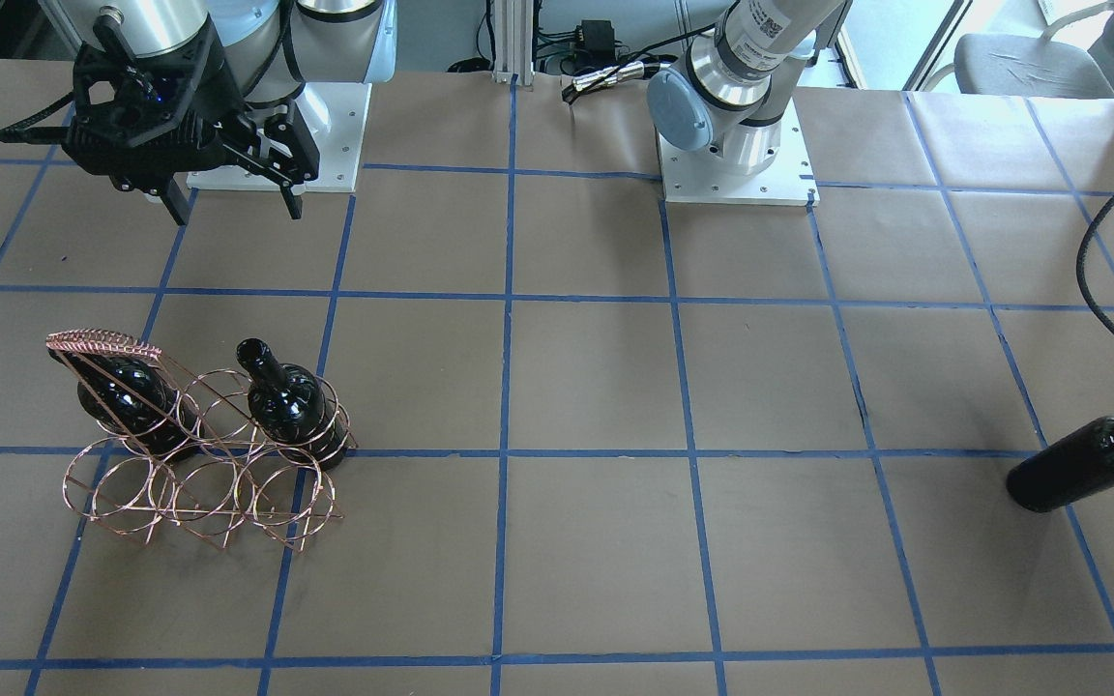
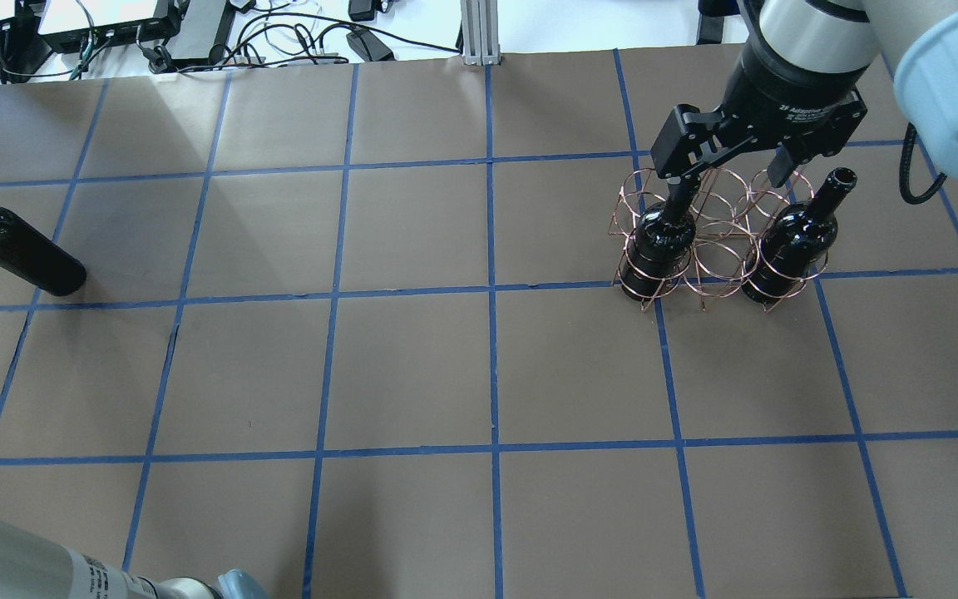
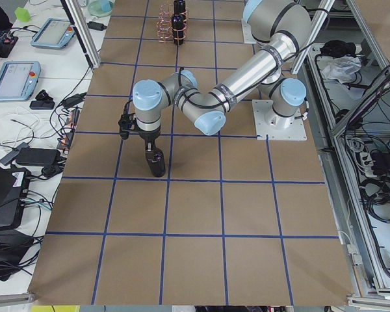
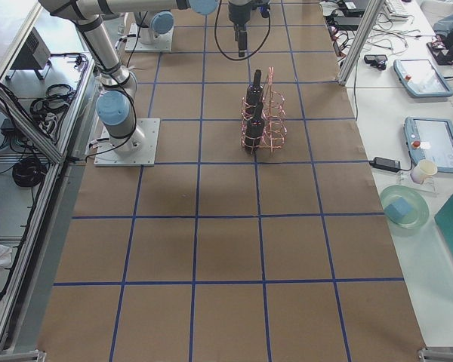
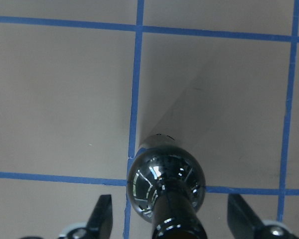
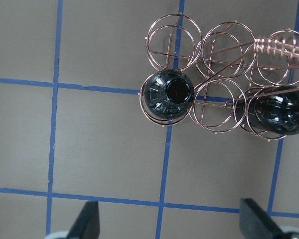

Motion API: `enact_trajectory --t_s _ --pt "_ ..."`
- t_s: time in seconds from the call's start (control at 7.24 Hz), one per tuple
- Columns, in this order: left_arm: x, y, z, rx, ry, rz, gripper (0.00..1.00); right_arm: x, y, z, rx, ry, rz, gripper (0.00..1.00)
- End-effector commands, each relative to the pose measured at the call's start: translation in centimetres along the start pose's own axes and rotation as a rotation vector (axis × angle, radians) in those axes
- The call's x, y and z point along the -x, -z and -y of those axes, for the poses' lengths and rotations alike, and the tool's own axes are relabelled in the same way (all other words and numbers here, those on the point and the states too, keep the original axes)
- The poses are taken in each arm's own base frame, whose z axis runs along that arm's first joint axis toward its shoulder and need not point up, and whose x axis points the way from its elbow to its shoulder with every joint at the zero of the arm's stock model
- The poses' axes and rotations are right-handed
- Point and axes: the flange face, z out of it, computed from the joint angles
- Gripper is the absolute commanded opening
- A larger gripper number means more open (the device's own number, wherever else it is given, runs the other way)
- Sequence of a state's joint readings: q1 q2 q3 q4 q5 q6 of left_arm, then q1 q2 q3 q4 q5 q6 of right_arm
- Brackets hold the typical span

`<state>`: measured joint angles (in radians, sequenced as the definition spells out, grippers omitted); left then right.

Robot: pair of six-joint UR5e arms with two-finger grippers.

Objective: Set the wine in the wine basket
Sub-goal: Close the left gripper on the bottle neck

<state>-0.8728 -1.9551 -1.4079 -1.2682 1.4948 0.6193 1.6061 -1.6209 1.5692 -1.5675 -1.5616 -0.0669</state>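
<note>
While the left gripper (image 5: 170, 209) hangs over the wine (image 5: 164, 174) at the robot's left end of the table (image 2: 412, 366), its fingers (image 5: 103, 214) stand apart on either side of the bottle's neck without touching it (the wrist view shows a clear gap on each side). The wine basket (image 1: 209, 454) sits well apart at the robot's right end, with a second bottle (image 1: 288, 401) and a third bottle (image 1: 131, 401) upright in the end cells of its row nearer the robot. The right gripper (image 2: 728, 179) hovers high by the basket, fingers spread wide.
</note>
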Motion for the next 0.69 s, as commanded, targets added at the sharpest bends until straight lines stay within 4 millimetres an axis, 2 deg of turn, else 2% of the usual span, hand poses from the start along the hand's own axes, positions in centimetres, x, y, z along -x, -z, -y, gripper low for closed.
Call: enact_trajectory --t_s 0.0,0.14,0.28,0.55 --pt "0.2 -0.5 0.0 0.011 0.002 0.003 0.49 0.0 0.1 0.0 -0.006 0.005 0.004 1.00" --pt "0.1 -0.8 -0.1 0.023 0.003 -0.006 0.09 -0.1 0.0 0.0 0.001 -0.001 0.002 1.00" --pt "0.1 -0.7 -0.1 0.024 0.003 -0.006 0.00 -0.1 0.0 0.1 -0.001 0.005 0.001 1.00" --pt "-0.6 0.5 -0.2 0.015 -0.001 -0.006 0.00 -0.1 0.0 0.1 -0.002 0.004 0.000 1.00"
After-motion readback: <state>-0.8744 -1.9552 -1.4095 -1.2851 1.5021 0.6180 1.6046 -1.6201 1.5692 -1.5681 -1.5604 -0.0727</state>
